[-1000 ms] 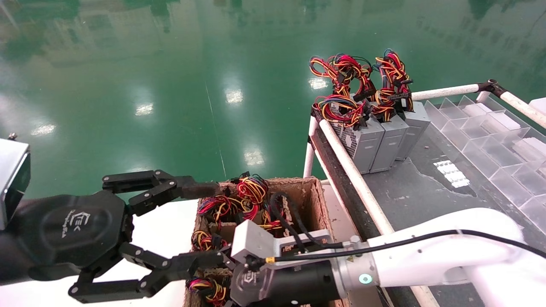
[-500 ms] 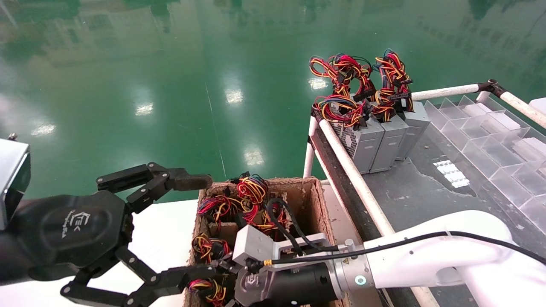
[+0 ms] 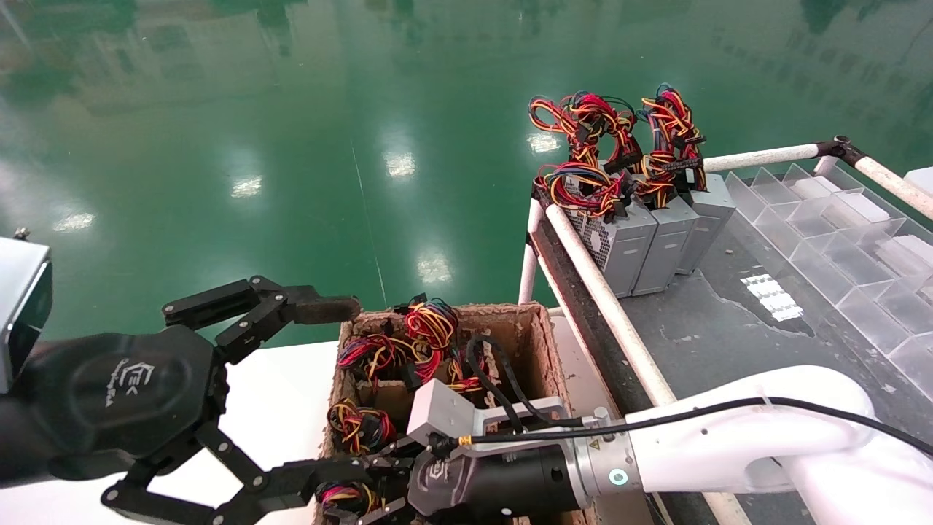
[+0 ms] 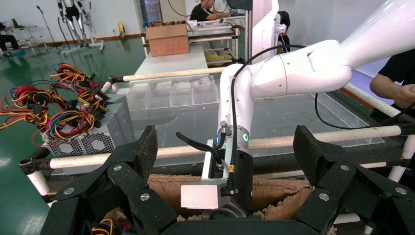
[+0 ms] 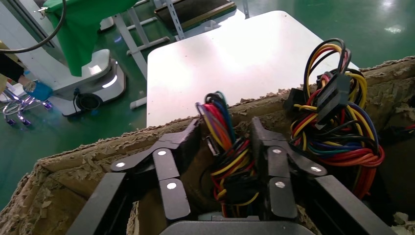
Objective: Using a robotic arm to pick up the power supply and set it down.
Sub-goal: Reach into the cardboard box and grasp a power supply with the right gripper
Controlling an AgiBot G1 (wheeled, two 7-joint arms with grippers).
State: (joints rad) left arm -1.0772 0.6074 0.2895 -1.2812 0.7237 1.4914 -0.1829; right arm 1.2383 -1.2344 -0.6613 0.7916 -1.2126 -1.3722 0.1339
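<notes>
Green floor, cardboard box, right gripper straddling power supply wires, logo unreadable

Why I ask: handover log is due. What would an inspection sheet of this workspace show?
Surface: white table bearing a cardboard box; dark bench beside it.
Job's things: wire bundles of power supplies in the box; three power supplies upright on the bench.
Clutter: clear divider tray on the bench.
Grippers: right gripper down in the box, closing, fingers either side of a bundle; left gripper open at the box's left edge.
Cables: black camera cable along the right arm.
Surroundings: green floor.
</notes>
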